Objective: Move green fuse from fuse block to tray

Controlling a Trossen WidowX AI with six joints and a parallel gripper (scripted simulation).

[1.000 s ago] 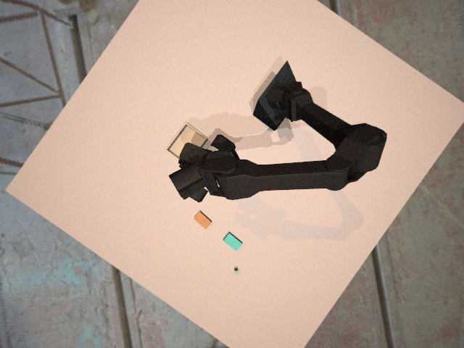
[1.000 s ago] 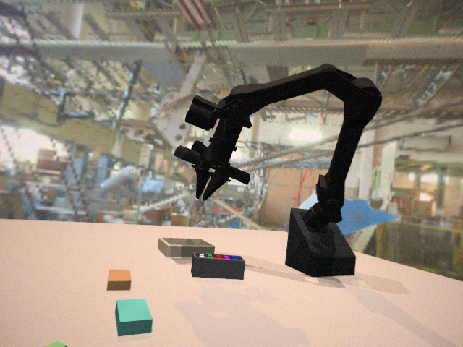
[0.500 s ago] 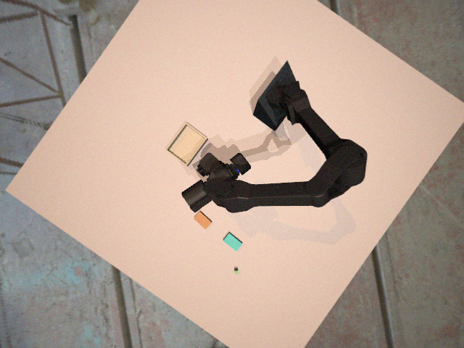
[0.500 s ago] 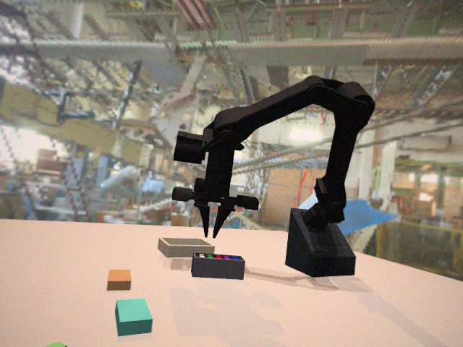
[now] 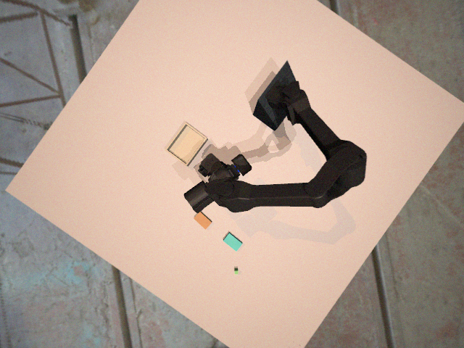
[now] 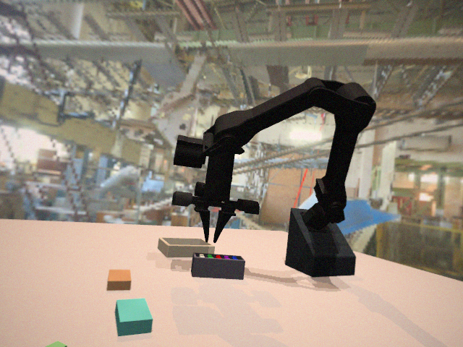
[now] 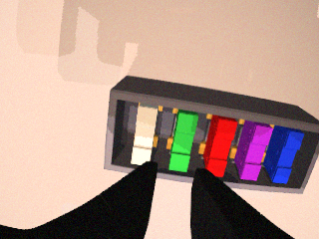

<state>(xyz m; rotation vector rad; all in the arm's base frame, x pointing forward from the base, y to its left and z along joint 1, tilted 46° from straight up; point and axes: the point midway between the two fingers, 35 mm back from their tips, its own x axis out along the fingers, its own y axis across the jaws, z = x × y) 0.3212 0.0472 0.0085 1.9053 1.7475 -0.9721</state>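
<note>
Your claw (image 5: 225,170) (image 6: 210,241) (image 7: 174,175) hangs above the fuse block (image 6: 218,270) (image 7: 214,97), fingers slightly spread with nothing between them. You can see the green fuse (image 6: 210,256) (image 7: 183,139) seated in the block, between the white fuse (image 6: 202,255) (image 7: 145,134) and the red one (image 6: 218,256) (image 7: 220,144). Your tray (image 5: 186,143) (image 6: 187,251) sits near the block on the counter (image 5: 112,149) (image 6: 56,254) (image 7: 50,124).
</note>
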